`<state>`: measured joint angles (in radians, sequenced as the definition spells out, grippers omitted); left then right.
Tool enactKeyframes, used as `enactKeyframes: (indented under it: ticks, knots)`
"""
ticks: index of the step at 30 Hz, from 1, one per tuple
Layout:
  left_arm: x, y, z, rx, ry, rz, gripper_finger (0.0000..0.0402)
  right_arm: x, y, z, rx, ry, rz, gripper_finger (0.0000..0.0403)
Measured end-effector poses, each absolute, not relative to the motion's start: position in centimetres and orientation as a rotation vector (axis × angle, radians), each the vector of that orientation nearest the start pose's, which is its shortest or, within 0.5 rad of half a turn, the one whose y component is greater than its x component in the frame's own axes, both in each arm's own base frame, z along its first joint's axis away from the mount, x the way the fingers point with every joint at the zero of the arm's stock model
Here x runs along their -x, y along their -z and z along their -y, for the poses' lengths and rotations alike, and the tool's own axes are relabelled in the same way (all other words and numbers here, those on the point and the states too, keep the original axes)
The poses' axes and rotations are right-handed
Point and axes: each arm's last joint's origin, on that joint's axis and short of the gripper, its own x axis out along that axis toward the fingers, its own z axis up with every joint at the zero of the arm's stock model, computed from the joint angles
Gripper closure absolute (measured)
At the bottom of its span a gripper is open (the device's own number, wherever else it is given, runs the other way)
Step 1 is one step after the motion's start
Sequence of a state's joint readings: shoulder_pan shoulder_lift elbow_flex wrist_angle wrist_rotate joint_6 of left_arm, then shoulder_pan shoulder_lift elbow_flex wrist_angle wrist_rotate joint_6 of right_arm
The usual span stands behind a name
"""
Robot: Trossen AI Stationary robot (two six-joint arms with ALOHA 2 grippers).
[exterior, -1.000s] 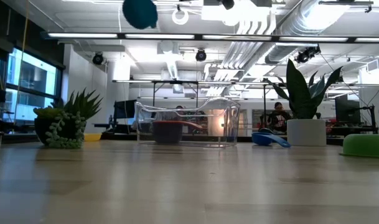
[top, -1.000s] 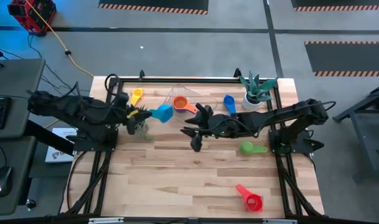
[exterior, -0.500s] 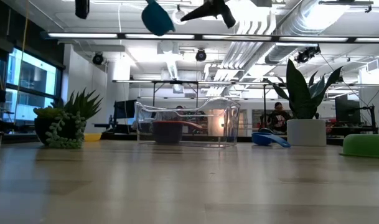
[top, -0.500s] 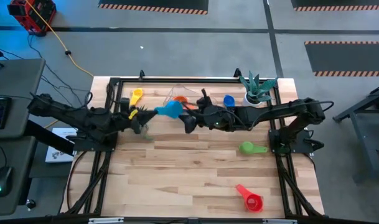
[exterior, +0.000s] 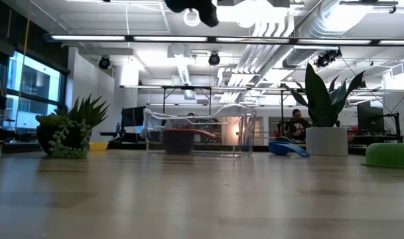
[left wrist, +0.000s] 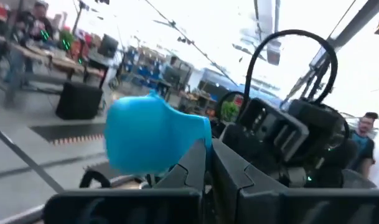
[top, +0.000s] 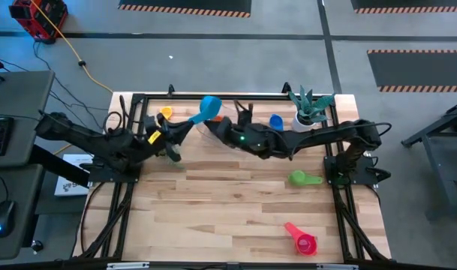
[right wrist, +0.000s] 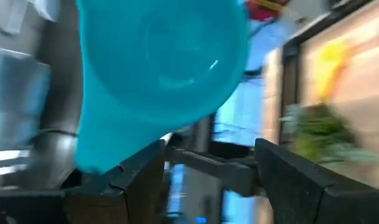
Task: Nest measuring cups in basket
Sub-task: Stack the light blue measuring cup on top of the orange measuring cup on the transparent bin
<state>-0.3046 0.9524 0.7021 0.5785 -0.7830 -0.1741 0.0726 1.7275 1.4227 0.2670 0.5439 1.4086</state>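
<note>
The left gripper (top: 184,126) is clamped on the handle of a light blue plastic measuring cup (top: 210,107), holding it high above the wooden desk (top: 236,206), over the clear plastic basket (exterior: 200,131) at the far edge. The right gripper (top: 217,127) reaches in just beside that cup with its fingers spread apart, holding nothing. An orange cup (exterior: 178,141) sits inside the basket. On the desk lie a yellow cup (top: 165,114), a blue cup (top: 275,122), a green cup (top: 301,178) and a red cup (top: 302,240).
</note>
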Motion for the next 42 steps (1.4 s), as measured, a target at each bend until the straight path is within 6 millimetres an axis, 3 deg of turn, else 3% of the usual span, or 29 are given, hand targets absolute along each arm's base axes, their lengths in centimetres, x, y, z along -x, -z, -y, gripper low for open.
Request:
enactKeyframes:
  ticks: [16,27,32,40,42]
  knots:
    - [-18.2,-36.1,3.5,0.223,-0.528,0.388,0.0401,-40.2,-36.7,-1.4,-1.405,0.334,0.556,0.0162]
    - [-20.3,-34.9,4.3,0.257,-0.457,0.372,0.0401,-40.3,-36.3,-0.1,-1.4,0.371,0.543,0.017]
    - [-20.3,-34.9,4.3,0.232,-0.459,0.378,0.0401,-40.4,-36.3,-0.1,-1.402,0.371,0.541,0.022]
    - [-20.8,-34.4,4.5,0.232,-0.462,0.354,0.0375,-40.3,-36.5,-0.1,-1.405,0.372,0.559,0.0379]
    - [-20.9,-34.3,4.5,0.245,-0.46,0.342,0.0362,-40.2,-36.7,-0.1,-1.387,0.368,0.569,0.0393]
